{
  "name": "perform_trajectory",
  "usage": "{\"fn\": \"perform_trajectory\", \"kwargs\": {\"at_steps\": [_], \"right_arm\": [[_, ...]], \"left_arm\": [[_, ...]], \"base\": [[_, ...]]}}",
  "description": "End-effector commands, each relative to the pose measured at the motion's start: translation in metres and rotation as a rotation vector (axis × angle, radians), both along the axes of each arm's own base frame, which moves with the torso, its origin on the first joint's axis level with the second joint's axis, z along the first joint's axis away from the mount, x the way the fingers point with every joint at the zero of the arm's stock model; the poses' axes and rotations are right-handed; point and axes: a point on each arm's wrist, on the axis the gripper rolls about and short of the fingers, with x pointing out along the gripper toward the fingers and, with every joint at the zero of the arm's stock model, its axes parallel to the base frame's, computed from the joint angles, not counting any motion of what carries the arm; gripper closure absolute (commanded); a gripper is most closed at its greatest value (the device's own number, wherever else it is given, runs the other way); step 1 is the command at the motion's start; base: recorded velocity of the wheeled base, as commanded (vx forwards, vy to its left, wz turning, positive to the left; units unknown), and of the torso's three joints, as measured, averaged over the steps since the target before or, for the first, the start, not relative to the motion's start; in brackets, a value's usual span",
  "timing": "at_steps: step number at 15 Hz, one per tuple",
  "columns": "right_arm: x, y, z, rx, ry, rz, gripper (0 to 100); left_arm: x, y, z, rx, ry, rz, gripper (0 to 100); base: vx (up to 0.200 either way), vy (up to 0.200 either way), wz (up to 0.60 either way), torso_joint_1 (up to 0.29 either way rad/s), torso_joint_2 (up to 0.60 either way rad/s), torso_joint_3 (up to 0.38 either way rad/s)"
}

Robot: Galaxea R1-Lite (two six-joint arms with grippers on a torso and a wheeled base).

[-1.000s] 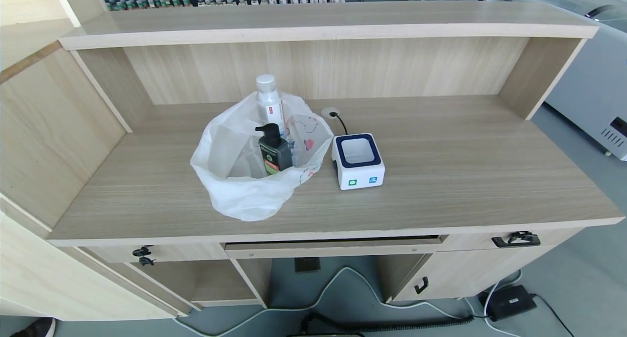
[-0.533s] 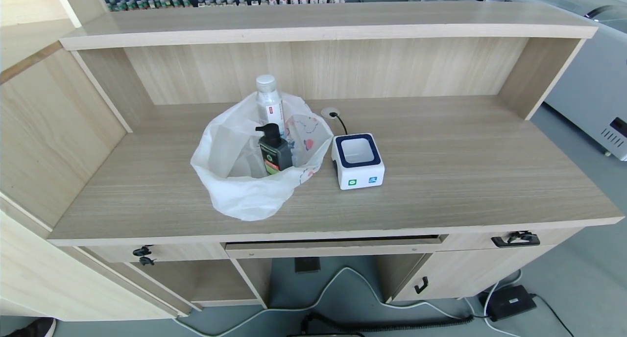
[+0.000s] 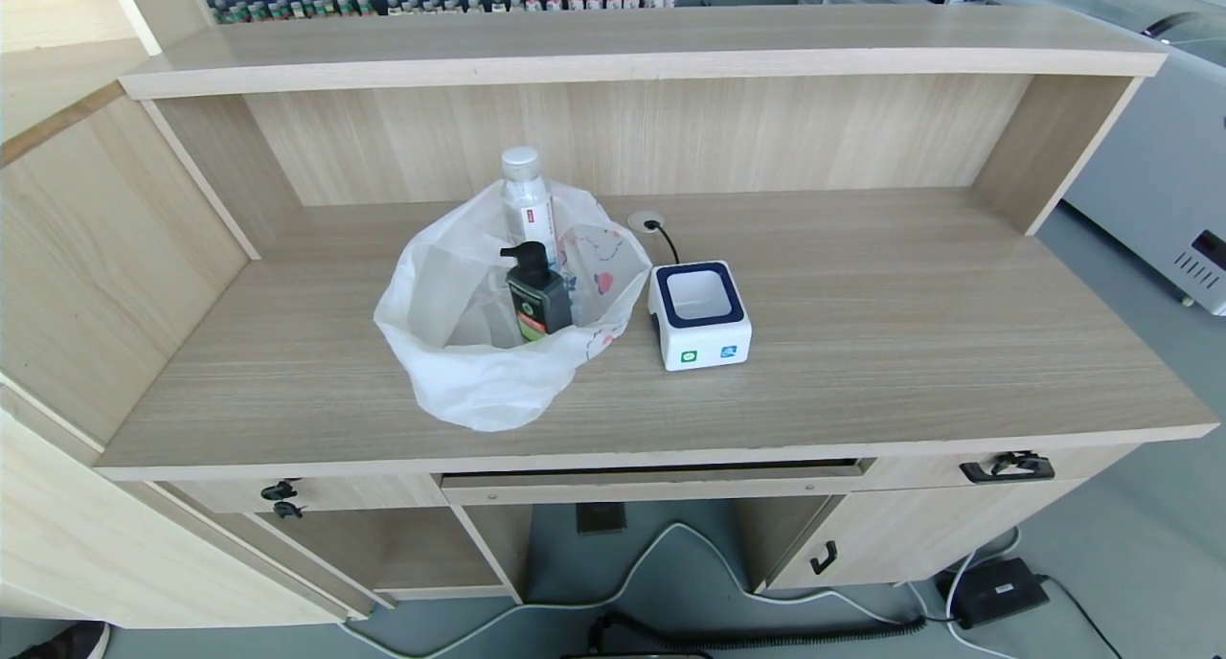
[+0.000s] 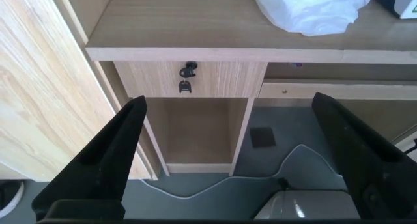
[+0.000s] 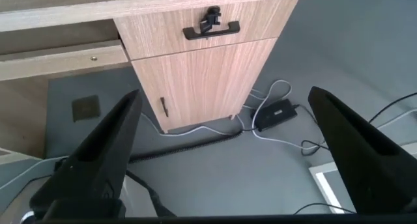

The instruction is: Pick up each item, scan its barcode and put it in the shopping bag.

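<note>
1. Black fingers of the left gripper stood wide apart and held nothing, higher than the front edge of the wooden counter.
2. The left wrist view also took in a keyed drawer lock under that edge and the lower bulge of the shopping bag on top.
3. The right gripper was likewise spread and empty, hanging over grey floor in front of a cabinet door with a black handle; a black power adapter lay on the floor beyond.
4. In the head view, the white plastic shopping bag sat open on the counter, left of centre.
5. Inside it, a dark pump bottle stood upright, with a clear bottle with a white cap rising behind it.
6. Just right of the bag sat the barcode scanner, a white box with a navy-rimmed window, its cable running back to a hole in the counter.
</note>
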Motion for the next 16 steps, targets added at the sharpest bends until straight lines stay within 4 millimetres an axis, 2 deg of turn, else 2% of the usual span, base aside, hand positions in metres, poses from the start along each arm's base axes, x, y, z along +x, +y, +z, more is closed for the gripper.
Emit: {"fn": "perform_trajectory", "kwargs": {"at_steps": [1,6,9,11,16], "right_arm": [[-0.0139,0.0013,-0.0109,0.027,-0.072,0.026,0],[-0.0199,0.0007,-0.0123,0.034,-0.149,0.131,0],[-0.0214,0.0005,-0.0129,0.045,-0.168,0.13,0],[-0.0213,0.0005,-0.0173,0.155,-0.142,0.121,0],[-0.0213,0.0004,-0.0179,0.16,-0.137,0.116,0]], "left_arm": [[0.0,0.0,-0.0001,0.0,0.0,0.0,0],[0.0,0.0,-0.0001,0.0,0.0,0.0,0],[0.0,0.0,0.0,0.0,-0.001,0.0,0],[0.0,0.0,0.0,0.0,-0.001,0.0,0],[0.0,0.0,-0.0001,0.0,0.0,0.0,0]], "base": [[0.0,0.0,0.0,0.0,0.0,0.0],[0.0,0.0,0.0,0.0,0.0,0.0],[0.0,0.0,0.0,0.0,0.0,0.0],[0.0,0.0,0.0,0.0,0.0,0.0],[0.0,0.0,0.0,0.0,0.0,0.0]]}}
